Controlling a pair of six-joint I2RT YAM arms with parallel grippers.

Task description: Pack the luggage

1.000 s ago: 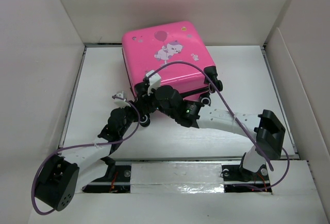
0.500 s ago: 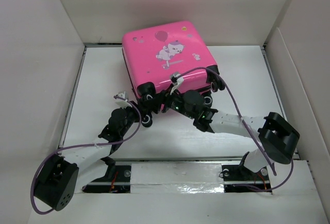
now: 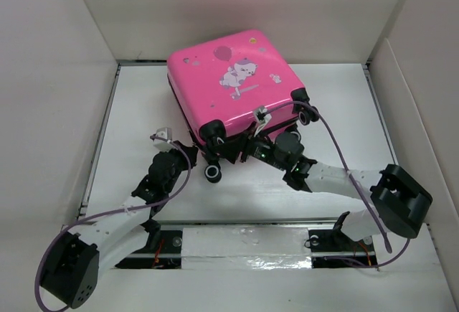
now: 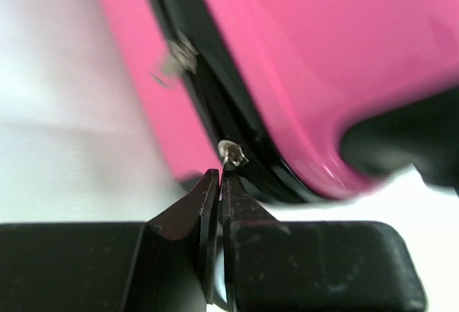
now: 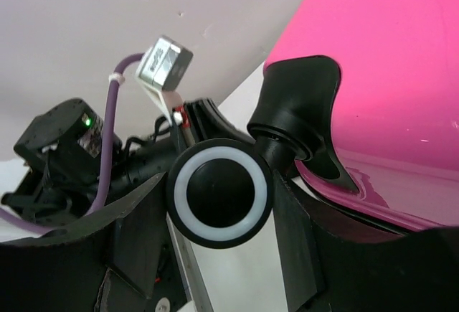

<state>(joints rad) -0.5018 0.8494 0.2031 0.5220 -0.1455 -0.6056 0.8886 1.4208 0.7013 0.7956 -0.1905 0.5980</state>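
One small bright-pink hard-shell suitcase (image 3: 229,75) with a cartoon animal and balloon print lies flat on the white table (image 3: 344,104). Its printed shell faces up and its wheeled end is turned toward the arm bases. The two shells are together, so the filling looks done, and what seems left is the fastening. The contents cannot be seen, since the suitcase is shut and no lining or cargo shows in any view.

Black zipper trim (image 4: 215,104) runs along the suitcase's side seam. The close view is blurred, so I cannot tell how much of the zip is already run.

A small silver metal zipper pull (image 4: 234,156) sits on that seam near the suitcase's rounded corner. The left gripper (image 4: 219,183) has its fingers pinched almost together on the pull's thin tab. Further along the same seam is a second small silver piece (image 4: 181,48), perhaps another slider, but too soft to name surely.

At the suitcase's near corner, a black caster wheel with a white ring (image 5: 219,194) stands between the fingers of the right gripper (image 5: 221,186). The fingers close in from both sides and appear to touch the wheel, so I judge it held to brace the suitcase.

The remaining work, as I read it, is to draw the pull round the suitcase's seam while the wheel end is kept from sliding.
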